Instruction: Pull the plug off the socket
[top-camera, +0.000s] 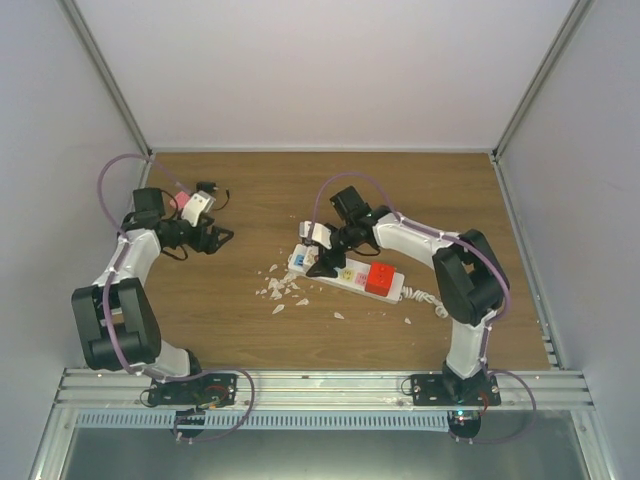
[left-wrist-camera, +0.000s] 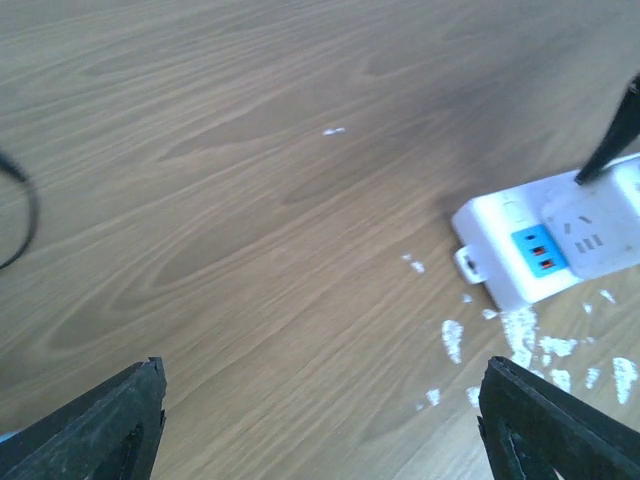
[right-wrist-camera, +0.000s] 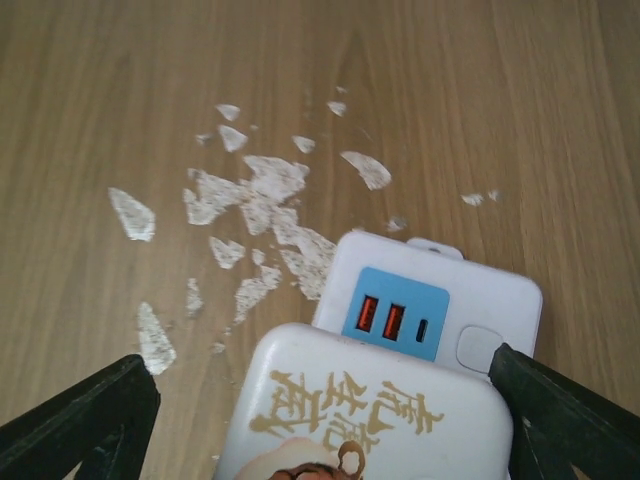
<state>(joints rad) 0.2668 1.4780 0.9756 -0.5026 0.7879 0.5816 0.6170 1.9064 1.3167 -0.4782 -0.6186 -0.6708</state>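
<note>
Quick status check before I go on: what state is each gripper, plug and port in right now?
left gripper: open, empty, over bare table.
right gripper: open, fingers on either side of the white plug.
white plug: seated on the power strip, not lifted.
red plug: seated on the strip, towards its cord end.
power strip: lying flat on the table.
USB ports: nothing plugged in.

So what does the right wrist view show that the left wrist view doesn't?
Only the right wrist view shows the gold lettering on the white plug, sitting on the power strip between the right gripper and its open fingers. Only the left wrist view shows the open left gripper over bare table, and a dark cable at the left edge. Both show the strip's blue USB panel and white flakes.
</note>
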